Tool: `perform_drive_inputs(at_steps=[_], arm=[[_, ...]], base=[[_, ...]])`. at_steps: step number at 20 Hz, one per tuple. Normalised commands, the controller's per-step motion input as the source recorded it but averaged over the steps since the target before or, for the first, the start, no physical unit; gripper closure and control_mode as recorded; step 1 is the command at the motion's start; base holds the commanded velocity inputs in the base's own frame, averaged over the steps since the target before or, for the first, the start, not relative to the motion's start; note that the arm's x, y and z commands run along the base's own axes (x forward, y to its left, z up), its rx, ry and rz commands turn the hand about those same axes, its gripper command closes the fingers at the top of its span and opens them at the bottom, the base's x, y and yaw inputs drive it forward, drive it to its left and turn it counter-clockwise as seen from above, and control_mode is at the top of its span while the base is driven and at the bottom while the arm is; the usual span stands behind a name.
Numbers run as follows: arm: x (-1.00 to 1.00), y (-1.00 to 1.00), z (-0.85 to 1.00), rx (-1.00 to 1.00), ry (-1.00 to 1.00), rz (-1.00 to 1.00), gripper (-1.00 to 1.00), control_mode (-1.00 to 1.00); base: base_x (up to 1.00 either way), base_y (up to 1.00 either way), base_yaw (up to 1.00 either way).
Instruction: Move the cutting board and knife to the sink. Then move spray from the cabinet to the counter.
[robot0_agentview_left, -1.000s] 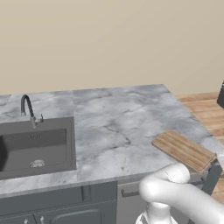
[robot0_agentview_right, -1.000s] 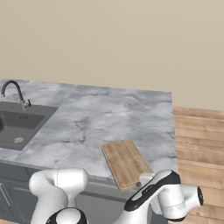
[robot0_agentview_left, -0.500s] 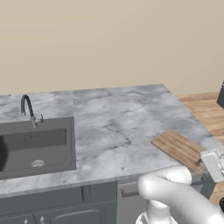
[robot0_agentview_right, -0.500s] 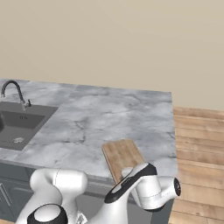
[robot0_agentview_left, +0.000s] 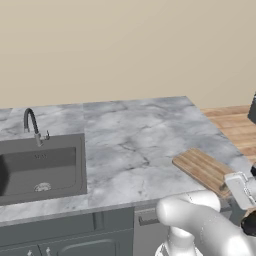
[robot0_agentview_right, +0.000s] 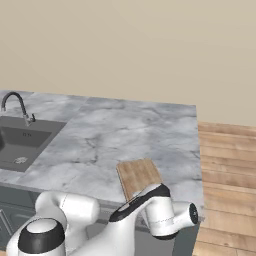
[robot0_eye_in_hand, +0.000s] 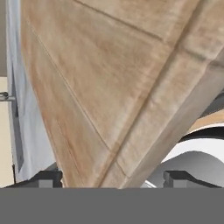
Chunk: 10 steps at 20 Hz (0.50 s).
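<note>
The flat, light-brown wooden cutting board (robot0_agentview_left: 202, 168) lies on the grey-white marble-veined tabletop (robot0_agentview_left: 135, 145), its near corner jutting over the front edge, well apart from the dark grey rectangular sink (robot0_agentview_left: 42, 165). The gripper (robot0_eye_in_hand: 113, 178) straddles that overhanging edge, its dark fingertips (robot0_eye_in_hand: 48, 178) spread either side and not yet clamped. A good pinch probably wants the board deep between the jaws, then a level lift before swinging left.

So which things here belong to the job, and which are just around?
Job:
cutting board, overhanging the counter's near edge
sink
counter
gripper, a fingertip either side of the board

Around:
faucet
base cabinets
wood floor
</note>
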Motion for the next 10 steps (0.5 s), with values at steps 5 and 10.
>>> perform_drive_inputs(at_steps=[5,10], arm=[[-0.11,0.0,0.19,0.0,-0.11,0.0,1.0,-1.0],[-0.25,0.0,0.93,0.0,-0.22,-0.03,1.0,-1.0]], base=[[0.0,0.0,0.0],[0.0,0.0,0.0]])
